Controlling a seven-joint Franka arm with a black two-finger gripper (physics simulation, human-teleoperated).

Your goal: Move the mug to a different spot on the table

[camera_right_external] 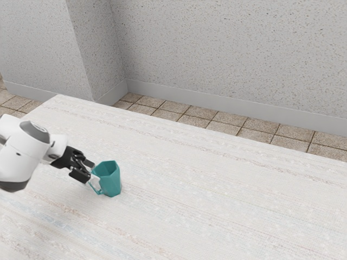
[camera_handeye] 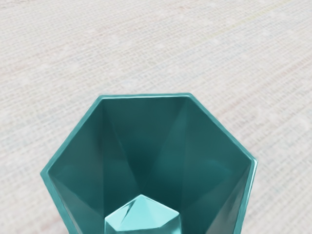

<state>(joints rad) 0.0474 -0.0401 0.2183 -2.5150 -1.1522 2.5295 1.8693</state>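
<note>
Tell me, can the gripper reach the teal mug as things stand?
Probably yes. The gripper sits right at the handle side of the teal mug, with nothing between them on the table, and the wrist view looks into the open mug from above.

Item count:
- 1 teal faceted hexagonal mug [camera_right_external: 108,180]. Wrist view shows the same mug [camera_handeye: 146,161], so not a second one.
- 1 loop handle [camera_right_external: 94,187] on that mug.
- 1 white robot arm [camera_right_external: 24,154], carrying 1 black two-finger claw [camera_right_external: 84,169].
- 1 pale wood-grain surface [camera_right_external: 217,184].

Loose objects on the surface total: 1.
</note>
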